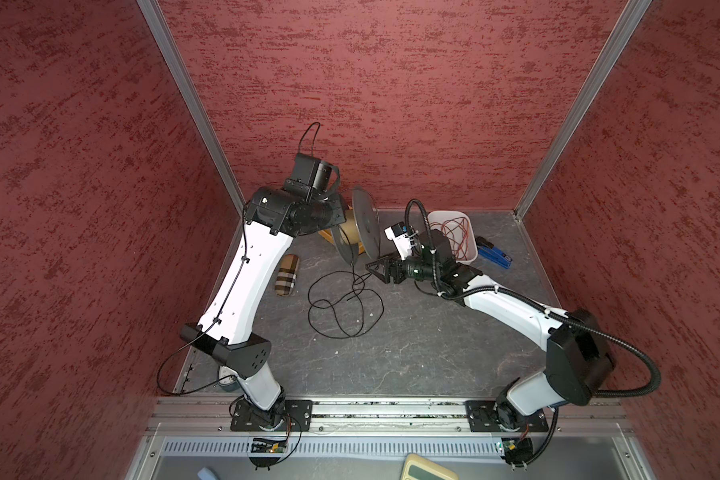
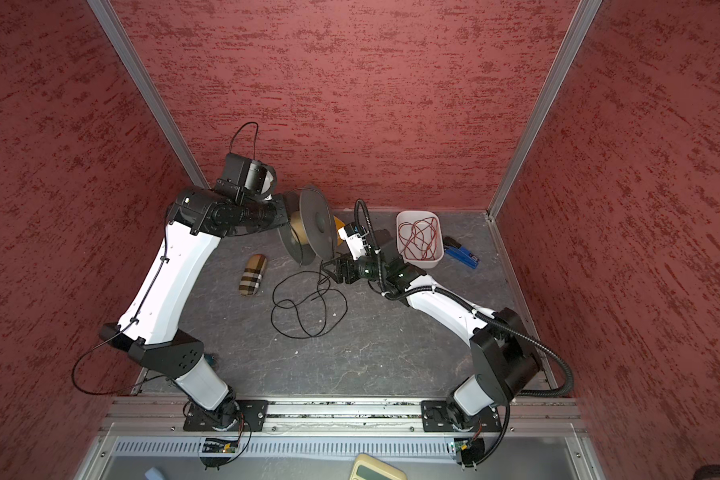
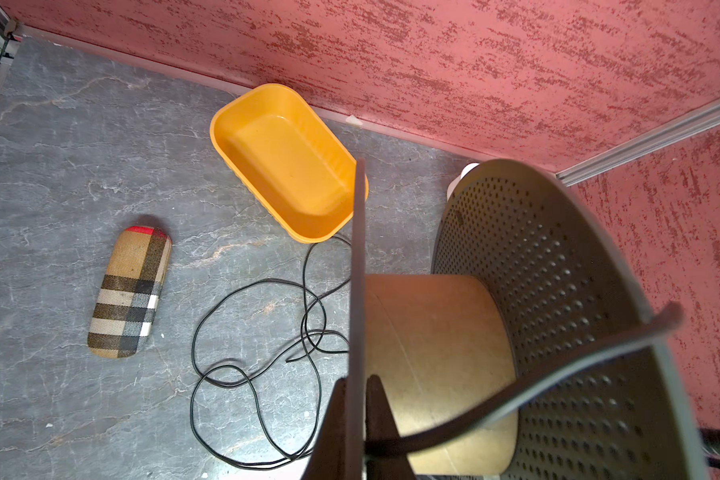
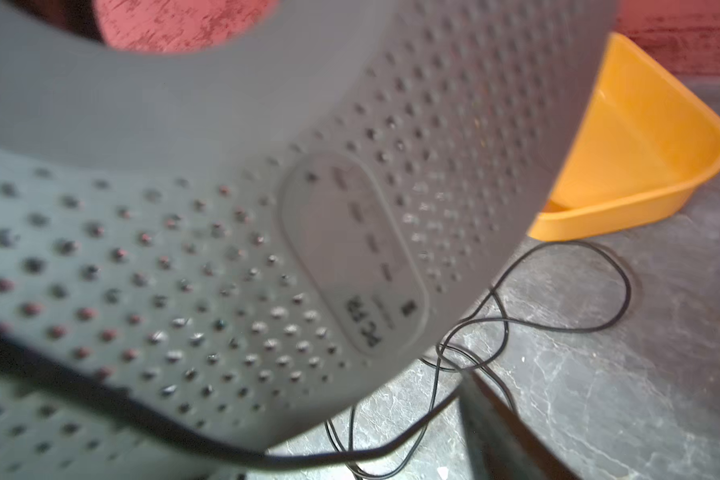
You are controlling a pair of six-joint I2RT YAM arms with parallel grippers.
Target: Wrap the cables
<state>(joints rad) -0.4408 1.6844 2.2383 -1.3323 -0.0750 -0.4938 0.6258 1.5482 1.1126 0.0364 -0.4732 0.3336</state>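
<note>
Black and very thin, the cable lies almost wholly in loose, overlapping loops on the grey surface at the centre of both top views, just below the grey spool in the frame. My left fingers are clamped on the thin edge of one spool flange, holding the spool up off the surface with its flanges on edge. In the left wrist view a strand of cable runs across its cardboard core, with no full turn that I can see. I judge that the wrapping proper has not begun and almost all of the work is left. One strand rises from the loops towards the lower edge of the spool in a top view, but where it ends there I cannot make out. My right fingers hang low, just right of the loops and near the spool's lower rim. In the right wrist view a strand runs up to one fingertip, yet I cannot tell how far apart the fingers stand or whether they have the cable pinched. What remains, as I see it, is to secure a strand, lay it on the core and wind every loop on. The orange tray and plaid case lie clear of the cable.
</note>
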